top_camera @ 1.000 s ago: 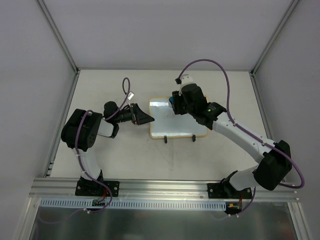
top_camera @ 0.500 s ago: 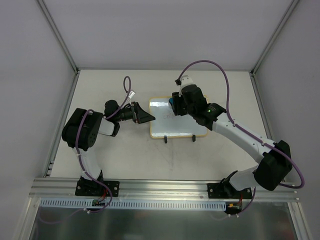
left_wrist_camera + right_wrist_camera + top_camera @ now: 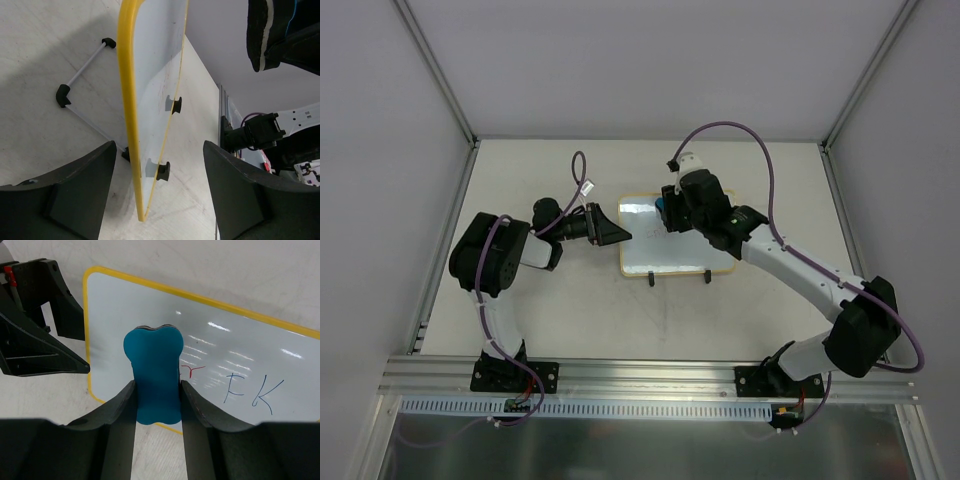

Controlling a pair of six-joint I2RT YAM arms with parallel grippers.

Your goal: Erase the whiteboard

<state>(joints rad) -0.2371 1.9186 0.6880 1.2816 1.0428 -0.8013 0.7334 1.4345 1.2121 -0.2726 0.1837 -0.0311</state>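
The whiteboard [image 3: 680, 250] stands tilted on its two black feet mid-table, yellow-framed, with a red mark [image 3: 192, 371] and blue letters [image 3: 252, 390] on it. My left gripper [image 3: 618, 237] is at its left edge. In the left wrist view the yellow frame edge [image 3: 127, 100] runs between the two dark fingers [image 3: 65, 195], with gaps on both sides, so the left gripper [image 3: 155, 192] is open. My right gripper [image 3: 156, 385] is shut on a blue eraser [image 3: 153, 372] over the board's left part, near the red mark. In the top view the eraser [image 3: 663, 207] sits at the board's upper left.
The board's wire stand with black feet [image 3: 62, 95] rests on the pale table [image 3: 540, 310]. Grey walls enclose the table on three sides. An aluminium rail [image 3: 650, 375] runs along the near edge by the arm bases.
The left gripper's jaws have stayed open around the board's left edge, and that arm shifted slightly. The right gripper with the eraser has edged a little toward the board's top left.
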